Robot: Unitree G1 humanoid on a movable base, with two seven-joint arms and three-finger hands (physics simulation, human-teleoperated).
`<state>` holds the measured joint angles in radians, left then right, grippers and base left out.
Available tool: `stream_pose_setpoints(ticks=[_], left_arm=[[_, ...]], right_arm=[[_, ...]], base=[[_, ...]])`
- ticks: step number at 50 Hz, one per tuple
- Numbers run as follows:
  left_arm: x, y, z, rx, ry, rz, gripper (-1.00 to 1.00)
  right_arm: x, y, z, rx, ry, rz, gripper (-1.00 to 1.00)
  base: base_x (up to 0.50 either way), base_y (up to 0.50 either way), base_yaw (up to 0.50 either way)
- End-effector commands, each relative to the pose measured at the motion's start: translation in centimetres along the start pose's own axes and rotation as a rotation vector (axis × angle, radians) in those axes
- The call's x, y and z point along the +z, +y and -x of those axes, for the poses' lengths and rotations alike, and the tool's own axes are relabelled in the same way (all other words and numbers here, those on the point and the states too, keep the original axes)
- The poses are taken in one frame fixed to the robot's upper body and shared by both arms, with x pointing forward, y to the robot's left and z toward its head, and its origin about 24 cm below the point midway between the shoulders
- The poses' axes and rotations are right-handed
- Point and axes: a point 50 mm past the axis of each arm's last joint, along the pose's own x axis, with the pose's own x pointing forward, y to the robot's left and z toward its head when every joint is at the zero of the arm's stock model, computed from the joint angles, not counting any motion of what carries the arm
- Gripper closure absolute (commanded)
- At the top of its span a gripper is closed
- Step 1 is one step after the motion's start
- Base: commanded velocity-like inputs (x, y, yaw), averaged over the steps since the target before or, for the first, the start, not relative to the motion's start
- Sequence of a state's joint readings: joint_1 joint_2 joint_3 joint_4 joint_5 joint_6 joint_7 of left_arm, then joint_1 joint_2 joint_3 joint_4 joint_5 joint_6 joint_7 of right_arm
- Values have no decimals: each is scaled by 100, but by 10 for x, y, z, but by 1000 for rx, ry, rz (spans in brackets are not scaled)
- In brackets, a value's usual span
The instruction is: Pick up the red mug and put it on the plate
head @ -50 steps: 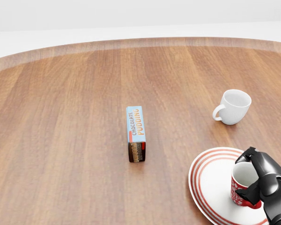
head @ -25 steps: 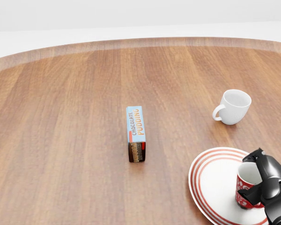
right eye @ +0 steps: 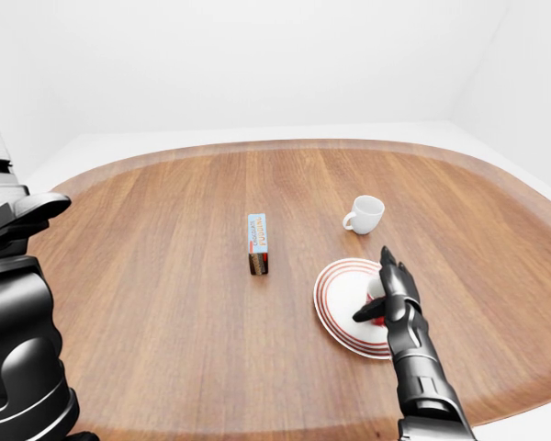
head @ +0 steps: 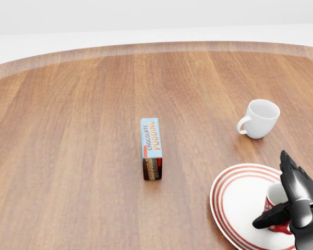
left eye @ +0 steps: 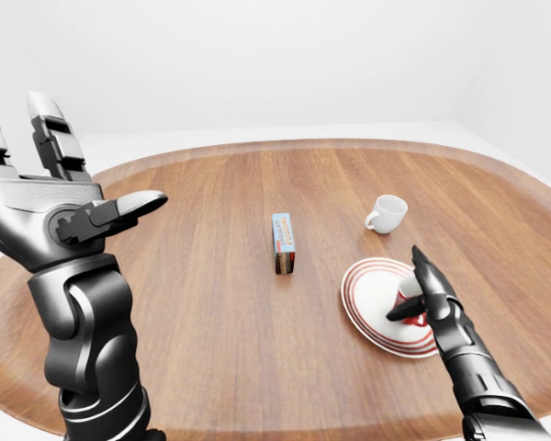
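The red mug (head: 275,199), white inside, stands upright on the right part of the white plate with red rings (head: 235,200), low and right in the head view. My right hand (head: 270,190) is open beside it: the fingers (head: 291,174) point straight up along the mug's right side and the thumb (head: 265,220) reaches across its lower part. The hand hides much of the mug's red wall. My left hand (left eye: 92,175) is raised high at the left of the left-eye view, open and empty, far from the plate.
A chocolate pudding box (head: 152,148) lies in the middle of the round wooden table (head: 68,156). A white mug (head: 261,119) stands above the plate in the head view. The table's far rim (head: 146,48) curves across the top.
My right hand has opened: its fingers were closed round the red mug and now stand straight. The mug has shifted a little right and sits on the plate.
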<state>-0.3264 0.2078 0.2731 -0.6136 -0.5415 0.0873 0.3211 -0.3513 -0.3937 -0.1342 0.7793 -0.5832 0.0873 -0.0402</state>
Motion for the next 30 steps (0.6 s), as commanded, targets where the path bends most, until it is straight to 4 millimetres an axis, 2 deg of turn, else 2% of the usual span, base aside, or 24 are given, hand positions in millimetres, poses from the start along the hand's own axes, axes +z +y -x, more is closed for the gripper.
stream_pose_setpoints(ticks=[1, 6, 9, 10, 13, 14, 17, 22, 24, 26, 30], left_arm=[[-1, -1, 2, -9, 6, -2, -100], [-2, 0, 3, -9, 9, -4, -100], [-2, 0, 4, -11, 10, -1, -100], [-2, 0, 4, -11, 10, -1, -100], [-1, -1, 4, -16, 9, 3, -100], [-2, -1, 4, -15, 12, 3, -100], [-2, 0, 4, -13, 13, 3, -100], [-3, 0, 5, -14, 17, 1, -100], [-2, 0, 5, -13, 12, 1, -100], [-1, 0, 4, -12, 10, -1, -100], [-1, 0, 4, -11, 9, -1, -100]], right_arm=[[24, -15, 14, -38, -147, 63, -100], [57, -41, 33, -81, -284, 220, -100], [75, -58, 46, -112, -323, 393, -100], [75, -59, 46, -113, -314, 398, -100], [84, -75, 61, -137, -275, 594, -100], [86, -82, 65, -159, -261, 612, -100], [93, -99, 74, -186, -242, 616, -100], [100, -105, 75, -218, -259, 576, -100], [106, -100, 74, -217, -327, 486, -100], [120, -98, 77, -212, -450, 298, -100], [131, -91, 77, -187, -565, 169, -100]], base=[[0, 0, 0], [0, 0, 0], [0, 0, 0], [0, 0, 0], [0, 0, 0], [0, 0, 0], [0, 0, 0], [0, 0, 0], [0, 0, 0], [0, 0, 0], [0, 0, 0]])
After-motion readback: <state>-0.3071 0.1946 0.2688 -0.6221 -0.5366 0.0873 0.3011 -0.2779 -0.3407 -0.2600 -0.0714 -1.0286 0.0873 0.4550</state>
